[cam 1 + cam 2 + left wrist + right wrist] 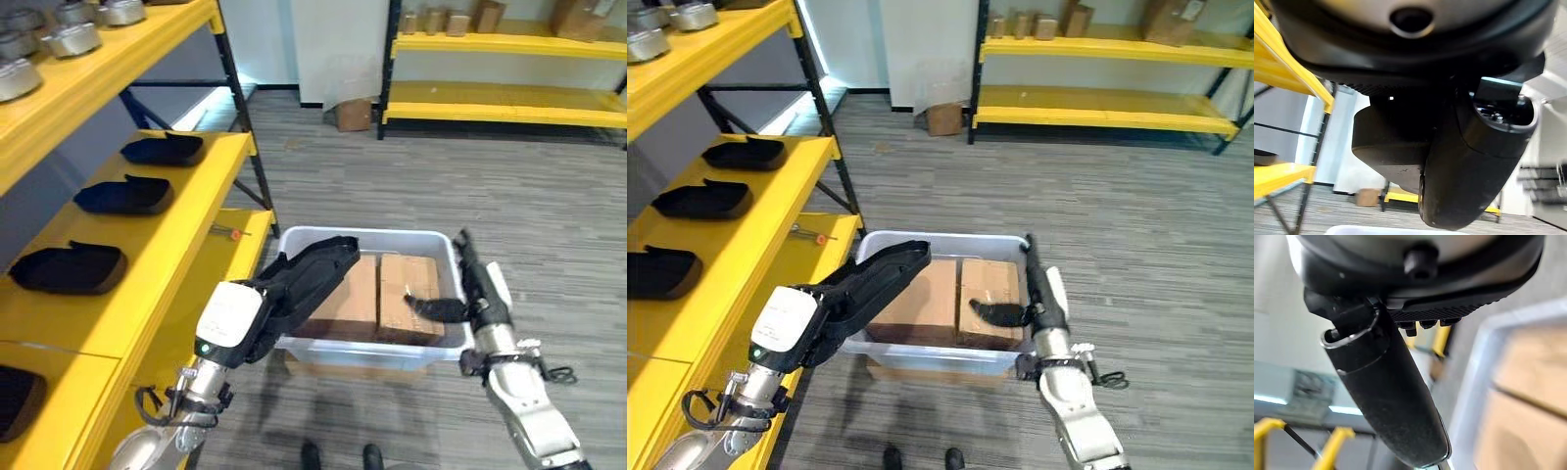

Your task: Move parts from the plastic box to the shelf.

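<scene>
A white plastic box (pixel 431 238) stands on the floor by the yellow shelf (pixel 201 220), with two brown cardboard blocks (pixel 407 294) inside. My left hand (pixel 235 318) hovers over the box's left rim, shut on a black shell-shaped part (pixel 328 259) that points across the box; in the left wrist view the part (pixel 1388 147) lies beside the thumb (pixel 1474 176). My right hand (pixel 477 284) is open at the box's right wall, fingers straight and thumb (pixel 1386 396) stretched out over the right block. Four similar black parts (pixel 122 196) lie in a row on the shelf's middle level.
Metal parts (pixel 69 39) sit on the shelf's top level. A small red-tipped item (pixel 227 232) lies on the lower yellow level near the box. A second yellow shelf (pixel 509 103) and a cardboard box (pixel 353 115) stand at the far wall, across grey carpet.
</scene>
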You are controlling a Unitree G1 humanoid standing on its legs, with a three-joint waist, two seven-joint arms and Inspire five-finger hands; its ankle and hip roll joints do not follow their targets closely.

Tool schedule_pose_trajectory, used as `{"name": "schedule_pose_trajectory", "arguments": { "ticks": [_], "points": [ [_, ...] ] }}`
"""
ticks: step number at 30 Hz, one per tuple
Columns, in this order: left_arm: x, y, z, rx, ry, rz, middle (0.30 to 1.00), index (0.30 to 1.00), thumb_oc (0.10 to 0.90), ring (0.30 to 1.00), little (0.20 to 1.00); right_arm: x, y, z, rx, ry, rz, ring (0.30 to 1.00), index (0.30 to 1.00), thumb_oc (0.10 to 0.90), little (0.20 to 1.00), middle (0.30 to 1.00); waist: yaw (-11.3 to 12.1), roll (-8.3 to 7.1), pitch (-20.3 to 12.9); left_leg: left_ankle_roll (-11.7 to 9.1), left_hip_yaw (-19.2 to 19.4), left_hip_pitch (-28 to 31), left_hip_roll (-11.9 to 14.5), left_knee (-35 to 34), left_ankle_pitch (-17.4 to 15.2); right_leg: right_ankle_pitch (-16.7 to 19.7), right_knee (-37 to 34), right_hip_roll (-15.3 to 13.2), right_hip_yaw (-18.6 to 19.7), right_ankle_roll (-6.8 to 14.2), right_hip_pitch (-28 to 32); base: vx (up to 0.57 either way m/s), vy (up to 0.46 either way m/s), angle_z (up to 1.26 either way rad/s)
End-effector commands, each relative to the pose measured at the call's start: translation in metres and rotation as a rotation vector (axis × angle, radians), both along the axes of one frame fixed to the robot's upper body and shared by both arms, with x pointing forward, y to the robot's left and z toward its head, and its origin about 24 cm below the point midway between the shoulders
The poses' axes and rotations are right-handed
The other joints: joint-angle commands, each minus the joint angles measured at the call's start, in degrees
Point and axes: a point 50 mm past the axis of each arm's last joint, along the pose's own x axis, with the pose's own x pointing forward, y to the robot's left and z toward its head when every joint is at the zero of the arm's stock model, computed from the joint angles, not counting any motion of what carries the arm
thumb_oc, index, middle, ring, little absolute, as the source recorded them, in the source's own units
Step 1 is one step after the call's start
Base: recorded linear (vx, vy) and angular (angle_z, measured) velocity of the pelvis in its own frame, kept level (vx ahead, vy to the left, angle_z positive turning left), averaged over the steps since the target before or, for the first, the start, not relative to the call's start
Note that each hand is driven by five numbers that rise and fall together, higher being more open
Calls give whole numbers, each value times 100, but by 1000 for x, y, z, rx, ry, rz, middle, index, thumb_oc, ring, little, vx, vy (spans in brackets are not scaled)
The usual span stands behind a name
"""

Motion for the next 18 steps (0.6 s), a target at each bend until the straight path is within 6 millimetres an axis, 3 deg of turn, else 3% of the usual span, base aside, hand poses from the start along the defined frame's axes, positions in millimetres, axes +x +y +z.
{"name": "schedule_pose_trajectory", "arguments": {
  "ticks": [1,4,5,6,9,12,14,18],
  "points": [
    [20,7,60,-92,-382,38,300,300,400,300,300,17,14,56,53,-318,119,1000,1000,900,1000,1000,177,-222,-210,-235,-67,-236,228,-45,-46,-75,221,-270,-182,281,-189,-124,-37,27],
    [14,8,63,-121,-397,36,300,300,400,300,300,12,10,49,56,-290,104,1000,1000,900,1000,1000,122,-202,-130,-364,625,-375,342,-45,137,-34,121,-339,-642,327,-107,-103,-17,45],
    [14,8,63,-122,-397,36,300,300,400,300,300,12,10,48,57,-288,102,1000,1000,900,1000,1000,114,-202,-130,-368,662,-376,347,-45,143,-32,116,-343,-668,331,-99,-49,16,46],
    [13,8,64,-130,-406,25,300,300,400,300,300,9,6,47,72,-277,77,1000,1000,900,1000,1000,68,-219,-144,-376,1029,-335,414,-45,181,-20,113,-391,-881,356,-76,-55,39,60],
    [13,2,66,-145,-392,-17,300,300,400,300,300,5,3,42,77,-256,87,1000,1000,900,1000,1000,-69,-328,-194,-306,1589,-108,582,272,-43,-31,220,-559,-1217,352,-87,-96,105,109],
    [15,-4,68,-171,-370,-67,300,300,400,300,300,6,3,39,112,-240,124,1000,1000,900,1000,1000,-117,-388,-250,-319,1818,46,702,619,-108,37,180,-646,-1388,336,-83,-82,135,47],
    [15,-8,72,-205,-351,-120,300,300,400,300,300,6,-2,41,102,-274,111,1000,1000,900,1000,1000,-137,-429,-338,-514,1779,312,944,1065,-32,33,131,-675,-1480,334,-14,-71,234,61],
    [16,-15,79,-274,-356,-171,300,300,400,300,300,9,-8,47,81,-299,90,1000,1000,900,1000,1000,-184,-344,-427,-570,1773,618,983,999,1,102,106,-715,-1545,358,-84,-153,269,44]
  ]
}}
